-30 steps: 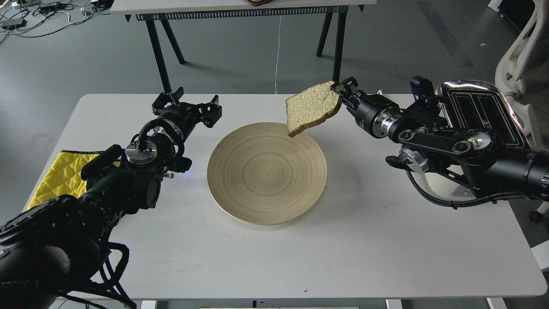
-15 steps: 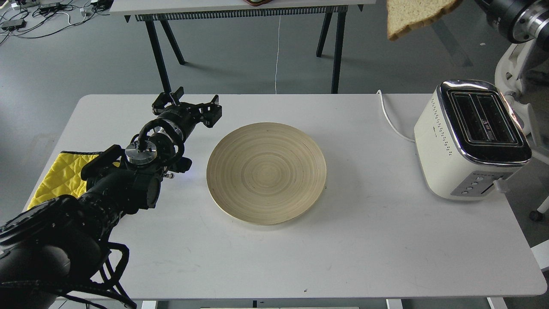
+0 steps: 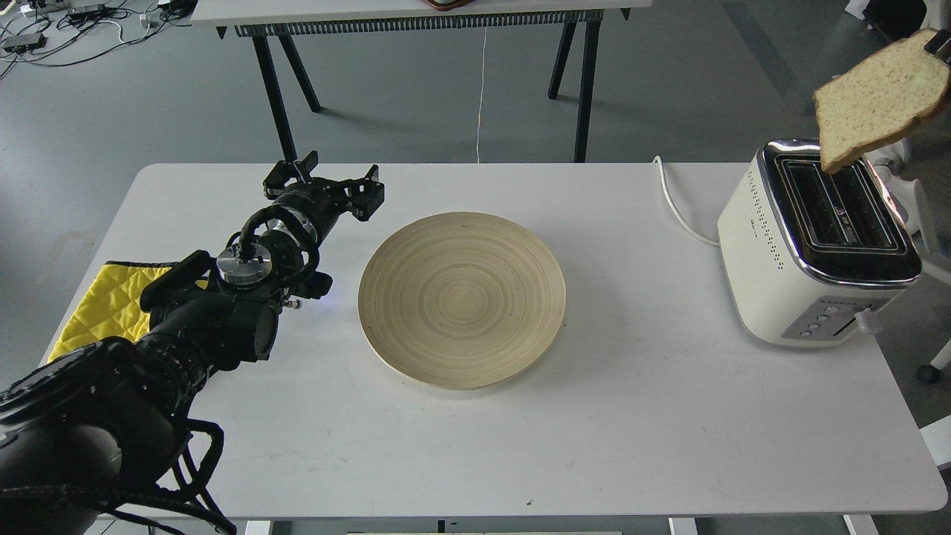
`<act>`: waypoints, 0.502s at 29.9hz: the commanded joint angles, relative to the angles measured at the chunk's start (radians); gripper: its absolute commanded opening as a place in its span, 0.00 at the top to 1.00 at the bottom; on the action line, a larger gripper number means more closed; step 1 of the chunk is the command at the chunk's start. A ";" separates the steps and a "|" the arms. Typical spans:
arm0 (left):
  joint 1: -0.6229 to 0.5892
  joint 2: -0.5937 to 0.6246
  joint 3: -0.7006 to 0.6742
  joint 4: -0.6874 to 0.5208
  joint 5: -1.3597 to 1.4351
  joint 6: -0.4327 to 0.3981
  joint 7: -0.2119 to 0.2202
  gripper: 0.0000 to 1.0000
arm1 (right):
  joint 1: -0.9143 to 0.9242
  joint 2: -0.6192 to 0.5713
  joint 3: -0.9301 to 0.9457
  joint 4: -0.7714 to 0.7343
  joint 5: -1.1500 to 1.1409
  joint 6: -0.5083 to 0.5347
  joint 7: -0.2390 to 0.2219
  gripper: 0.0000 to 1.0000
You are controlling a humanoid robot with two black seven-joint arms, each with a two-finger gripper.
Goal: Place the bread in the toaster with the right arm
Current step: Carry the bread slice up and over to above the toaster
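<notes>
The bread point(image 3: 877, 96), a pale tan slice with a brown crust, hangs tilted in the air at the far right, its lower corner just above the toaster's back end. Only a dark sliver of my right gripper point(image 3: 939, 43) shows at the slice's top right corner, gripping it; the rest of the right arm is out of view. The cream-white toaster point(image 3: 787, 260) with a chrome top stands on the table's right end, both slots empty. My left gripper point(image 3: 327, 180) is open and empty above the table, left of the plate.
A round wooden plate point(image 3: 461, 299) lies empty at the white table's point(image 3: 631, 431) middle. A yellow quilted cloth point(image 3: 100, 305) lies at the left edge under my left arm. The toaster's white cord point(image 3: 672, 204) runs off the back edge. A second table stands behind.
The bread has moved from over the plate up and to the right, to above the toaster. The right arm has left the view. The left arm has not moved.
</notes>
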 commanded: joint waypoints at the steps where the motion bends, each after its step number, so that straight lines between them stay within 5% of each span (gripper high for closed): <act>1: 0.000 0.000 0.000 0.000 0.000 0.000 0.000 0.00 | 0.000 0.001 -0.027 0.002 0.000 0.002 -0.004 0.86; 15: 0.000 0.000 0.000 0.000 0.000 0.000 0.000 0.00 | -0.012 0.004 -0.036 0.041 -0.003 0.019 -0.007 0.86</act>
